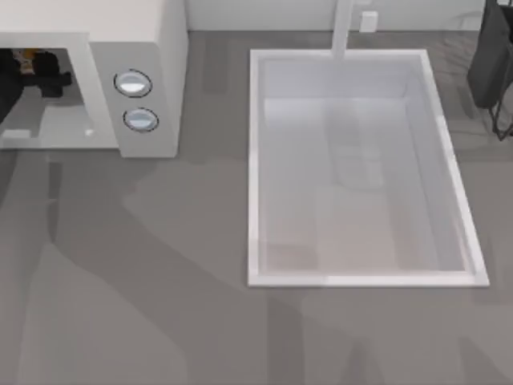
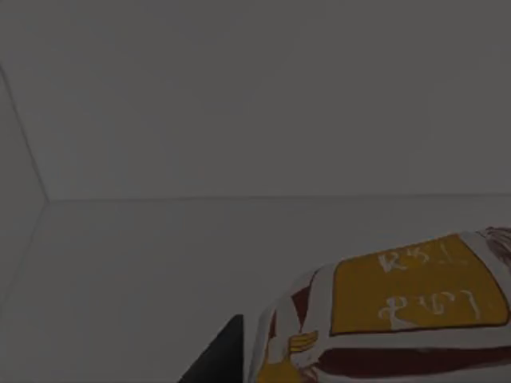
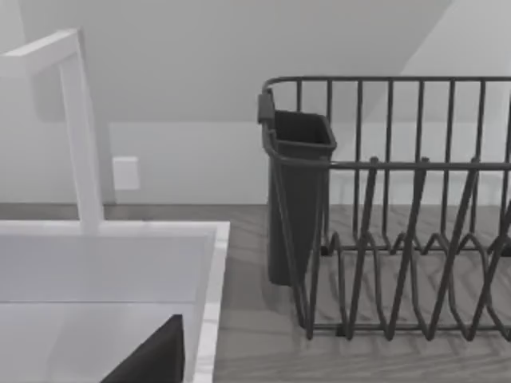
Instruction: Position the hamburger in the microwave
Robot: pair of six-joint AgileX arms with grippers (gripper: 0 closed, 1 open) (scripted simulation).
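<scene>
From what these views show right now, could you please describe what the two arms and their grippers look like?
The left gripper is matte black and blocky, seen inside the microwave opening; a dark wedge of it edges the dim left wrist view. The right arm at the top view's right edge is dark grey to black, with thin black cables hanging below. No markings are readable.
</scene>
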